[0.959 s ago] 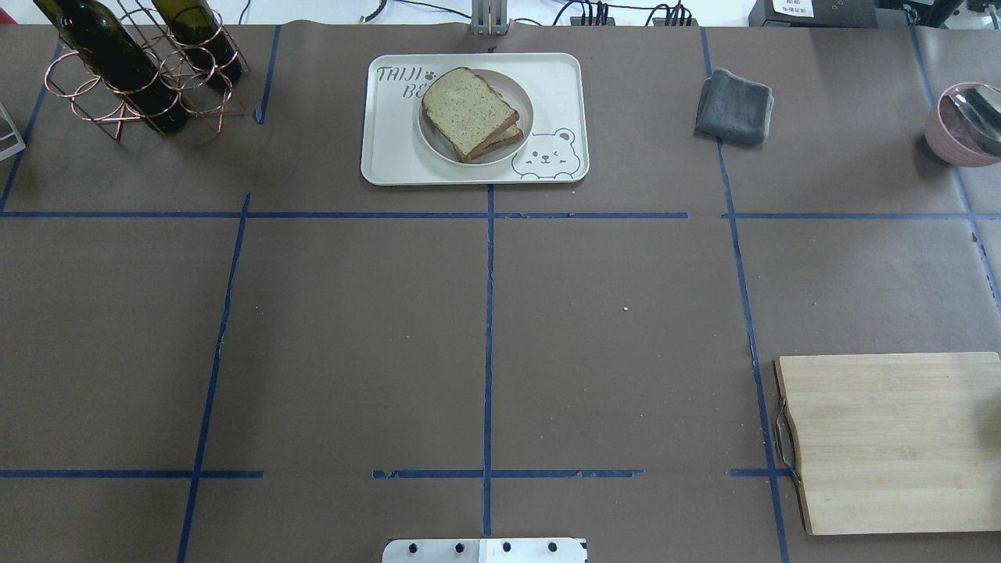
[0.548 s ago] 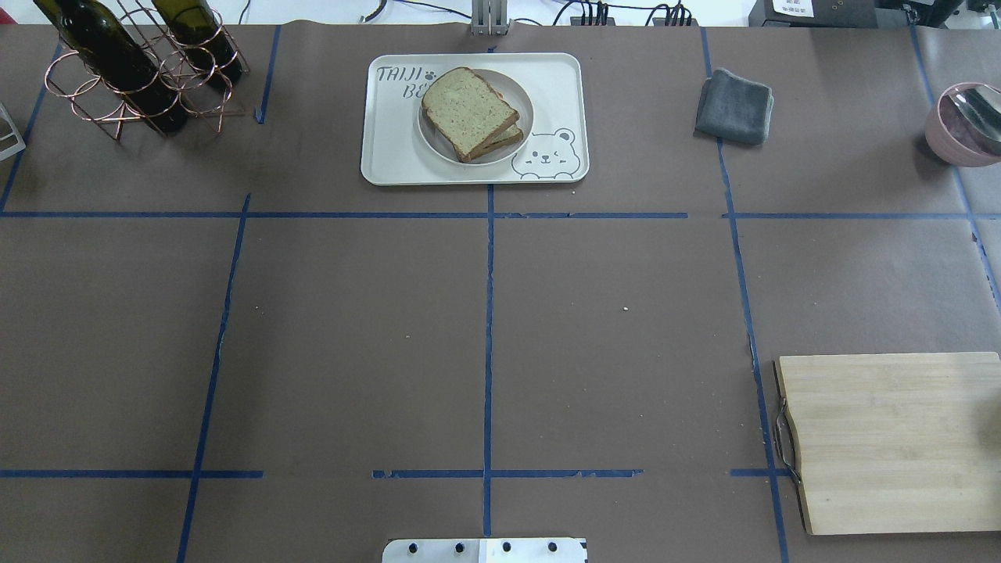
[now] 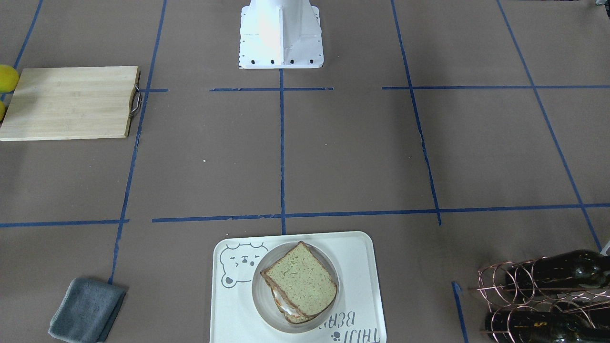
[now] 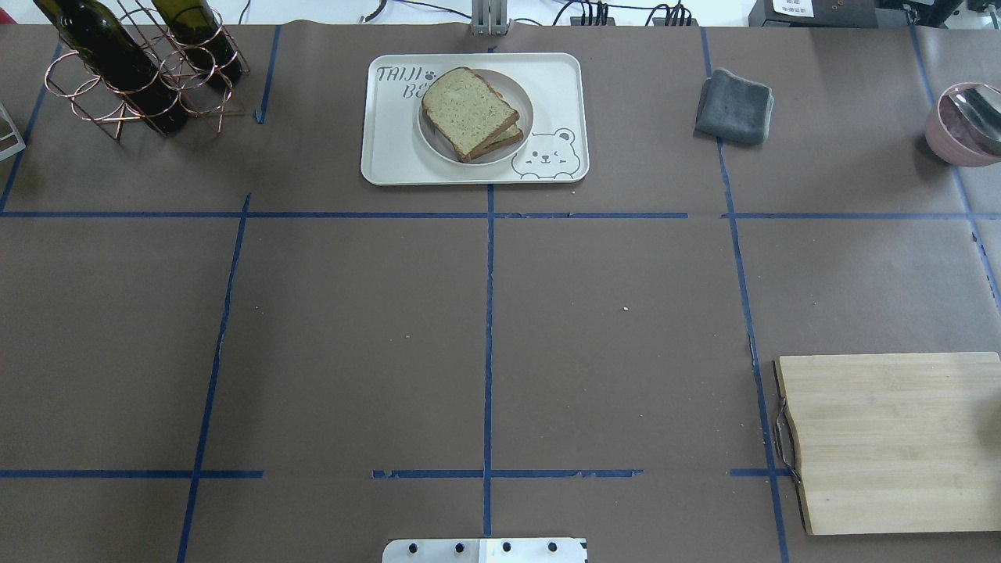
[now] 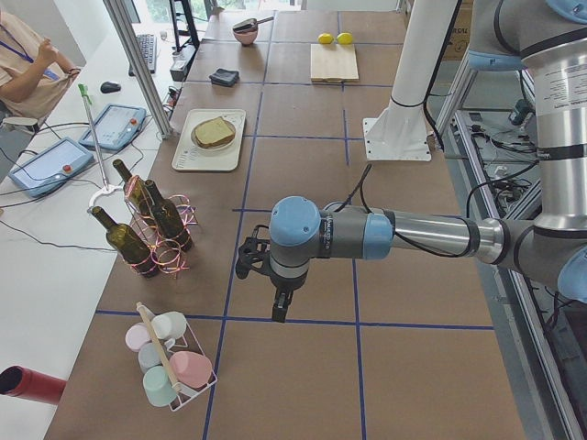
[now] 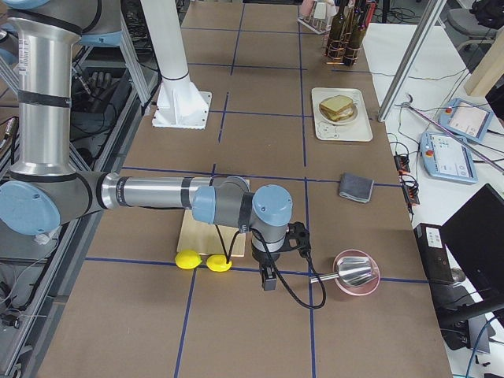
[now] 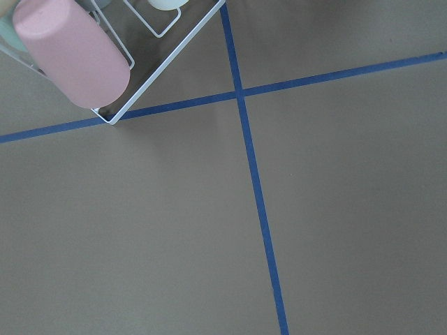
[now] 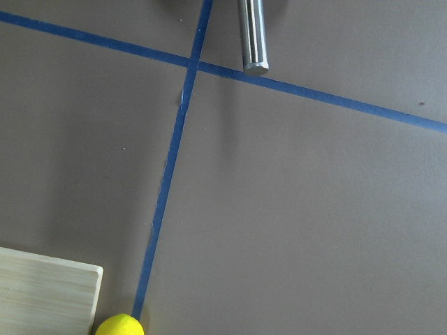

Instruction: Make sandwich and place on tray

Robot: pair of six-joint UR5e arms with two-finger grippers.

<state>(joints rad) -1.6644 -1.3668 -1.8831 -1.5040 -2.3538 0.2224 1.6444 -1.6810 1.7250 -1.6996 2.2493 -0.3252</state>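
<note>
Across the surface [image 4: 352, 328], the sandwich [image 4: 469, 109] was seemingly set finished on the tray [image 4: 391, 152]; left end effector [image 5: 278, 312] and right end effector [image 6: 266, 282], both empty, open or shut untellable, were best held clear.

Surface [image 4: 352, 313] wide, covered in brown paper, split into rectangles by blue tape lines [image 4: 488, 328]. White desk [image 5: 64, 275] along surface's long edge, well beyond left gripper [image 5: 278, 312]; on it loose cables, keyboard [image 5: 147, 50], teach pendants [image 5: 115, 126]. Slanted aluminium post [image 5: 138, 55] rises between desk and surface. Past right gripper [image 6: 266, 280], same desk carries dark monitor [image 6: 476, 236]. Grey floor [image 6: 24, 331] with metal framing on side opposite desk. Light even, diffuse; shadows faint
</note>
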